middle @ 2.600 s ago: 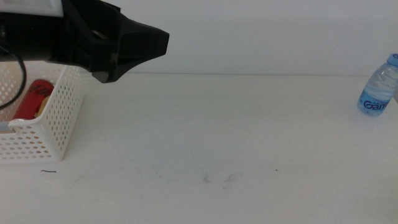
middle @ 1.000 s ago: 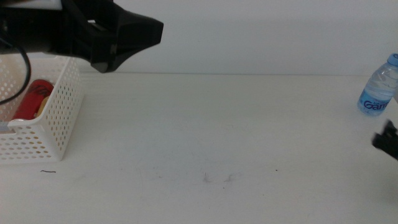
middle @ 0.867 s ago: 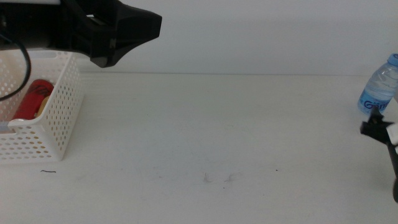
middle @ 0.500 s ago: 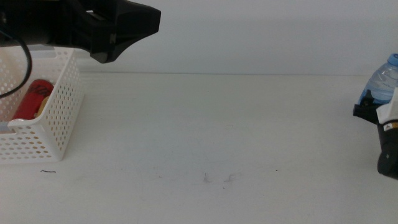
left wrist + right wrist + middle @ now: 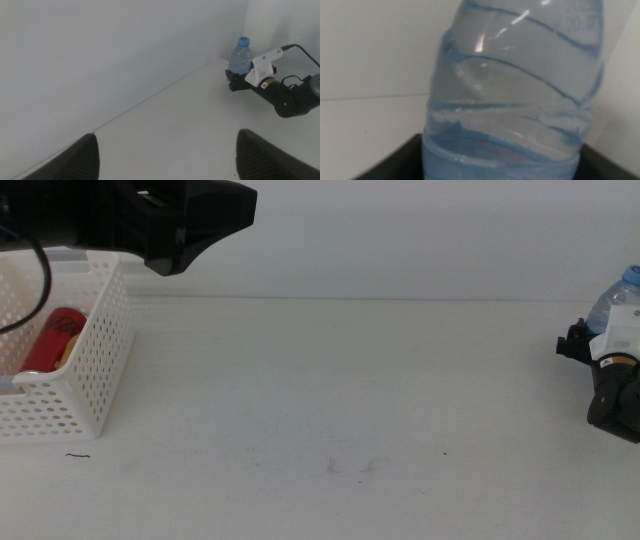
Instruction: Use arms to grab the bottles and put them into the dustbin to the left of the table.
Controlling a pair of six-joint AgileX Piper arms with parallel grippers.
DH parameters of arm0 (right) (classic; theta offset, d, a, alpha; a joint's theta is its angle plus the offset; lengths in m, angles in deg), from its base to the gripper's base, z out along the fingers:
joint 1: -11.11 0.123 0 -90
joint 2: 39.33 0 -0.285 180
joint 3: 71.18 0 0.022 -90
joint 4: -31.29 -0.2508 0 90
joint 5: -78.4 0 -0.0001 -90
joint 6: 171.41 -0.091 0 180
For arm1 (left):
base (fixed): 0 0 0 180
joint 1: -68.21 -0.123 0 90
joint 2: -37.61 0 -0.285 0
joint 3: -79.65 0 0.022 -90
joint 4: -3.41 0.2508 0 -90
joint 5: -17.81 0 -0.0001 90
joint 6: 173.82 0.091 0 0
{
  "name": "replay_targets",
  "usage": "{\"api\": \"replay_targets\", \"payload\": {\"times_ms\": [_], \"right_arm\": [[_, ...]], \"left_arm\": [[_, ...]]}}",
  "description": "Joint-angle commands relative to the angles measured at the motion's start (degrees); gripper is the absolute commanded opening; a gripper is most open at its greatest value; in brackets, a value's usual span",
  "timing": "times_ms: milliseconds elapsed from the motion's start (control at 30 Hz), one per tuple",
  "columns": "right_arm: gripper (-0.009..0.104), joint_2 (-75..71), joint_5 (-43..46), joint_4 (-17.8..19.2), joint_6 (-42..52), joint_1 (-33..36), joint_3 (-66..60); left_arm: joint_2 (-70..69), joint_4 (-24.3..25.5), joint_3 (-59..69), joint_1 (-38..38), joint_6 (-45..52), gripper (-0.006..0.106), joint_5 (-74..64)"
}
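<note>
Middle view: right gripper (image 5: 578, 348) is sitting at the table's (image 5: 350, 400) right edge, hiding most of the water bottle (image 5: 612, 298); only cap and shoulder are showing.
Left wrist view: bottle (image 5: 240, 56) is standing upright in the far corner by the wall, right gripper (image 5: 235, 80) against its base.
Right wrist view: bottle (image 5: 520, 85) is filling the frame, dark jaws lying either side of its base; clamped or not, cannot tell.
Left gripper (image 5: 215, 215): hanging high over the dustbin's (image 5: 95, 370) right wall, fingers (image 5: 75, 160) standing wide apart, holding nothing.
Dustbin: sitting at the table's left edge, red can (image 5: 52, 340) lying inside.
Table marks: small dark scuffs (image 5: 350, 466) showing near the front middle.
</note>
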Motion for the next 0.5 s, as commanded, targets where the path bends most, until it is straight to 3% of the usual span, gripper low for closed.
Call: {"api": "replay_targets", "payload": {"times_ms": [0,67,133,300,467], "right_arm": [[0.053,0.6,0.1,-1.2,2.0,-0.8,1.7],[0.032,1.0,0.0,-1.3,2.4,-1.0,2.8],[-0.001,0.4,-0.2,-1.7,2.4,-0.3,2.8],[-0.002,-7.7,-2.0,-8.2,5.1,10.1,0.6],[-0.002,-12.8,-4.5,-4.9,6.3,25.4,1.8]], "left_arm": [[-0.1,0.0,0.0,0.1,0.1,0.094,0.6],[-0.1,0.0,0.0,0.1,0.1,0.094,0.6],[-0.1,0.0,0.0,0.1,0.1,0.094,0.6],[-0.1,0.0,0.0,0.1,0.1,0.094,0.7],[-0.1,0.0,0.0,0.1,0.1,0.094,0.7]]}}
